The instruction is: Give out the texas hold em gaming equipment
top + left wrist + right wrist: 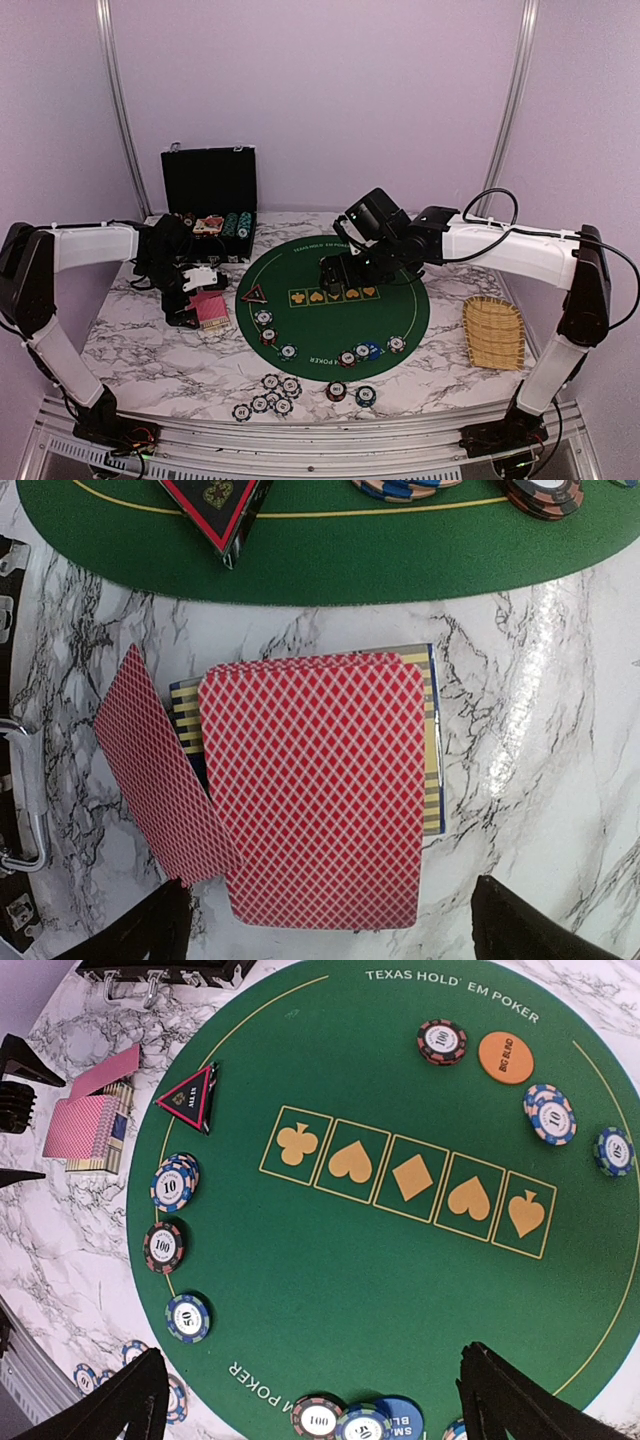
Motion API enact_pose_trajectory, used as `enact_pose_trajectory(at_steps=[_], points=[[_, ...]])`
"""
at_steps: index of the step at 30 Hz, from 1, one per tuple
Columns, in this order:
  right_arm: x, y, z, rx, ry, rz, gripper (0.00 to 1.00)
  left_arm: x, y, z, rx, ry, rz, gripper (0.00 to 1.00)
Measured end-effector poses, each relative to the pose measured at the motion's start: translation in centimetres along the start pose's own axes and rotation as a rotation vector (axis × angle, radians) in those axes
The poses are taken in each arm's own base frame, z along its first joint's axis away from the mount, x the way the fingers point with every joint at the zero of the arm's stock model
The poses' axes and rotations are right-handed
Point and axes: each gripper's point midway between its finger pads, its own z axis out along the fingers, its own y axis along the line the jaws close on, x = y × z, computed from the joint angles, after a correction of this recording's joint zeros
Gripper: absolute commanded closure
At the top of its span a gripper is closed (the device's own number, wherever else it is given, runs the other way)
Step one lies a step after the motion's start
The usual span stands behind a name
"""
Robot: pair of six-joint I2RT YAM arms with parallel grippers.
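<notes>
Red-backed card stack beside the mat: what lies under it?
A blue-and-yellow striped box shows at the left and right edges of the card stack; the rest is covered, so its face cannot be read.

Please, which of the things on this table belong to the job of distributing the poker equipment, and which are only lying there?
Belong to the job:
red-backed cards
poker chips
black triangular marker
orange button
blue button
black case, open at the back

Only lying about:
woven yellow tray, on the right
</notes>
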Motion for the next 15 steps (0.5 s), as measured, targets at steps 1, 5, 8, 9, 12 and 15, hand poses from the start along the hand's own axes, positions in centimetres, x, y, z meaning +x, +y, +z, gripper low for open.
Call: enact_pose_trajectory(at_steps=[1,5,8,9,12,15], points=[[0.0,0.0,0.0,0.0,0.0,0.0,0.01,-0.02,0.09,-0.14,-0.007,0.0,0.002,0.01],[0.0,0.01,0.0,0.0,0.0,0.0,0.01,0.0,0.2,-0.33,-0.016,0.002,0.015,0.01],[0.01,0.01,0.0,-0.001,0.0,0.0,0.01,0.06,0.23,-0.33,-0.018,0.005,0.026,0.01],[0.01,0.01,0.0,-0.001,0.0,0.0,0.01,0.08,0.21,-0.32,-0.017,0.006,0.029,0.01],[0.03,0.04,0.01,-0.002,0.001,0.0,0.01,0.17,0.06,-0.31,-0.011,0.01,0.037,0.01],[0.04,0.07,0.01,-0.004,0.002,0.0,0.01,0.23,-0.01,-0.29,-0.008,0.012,0.046,0.01]])
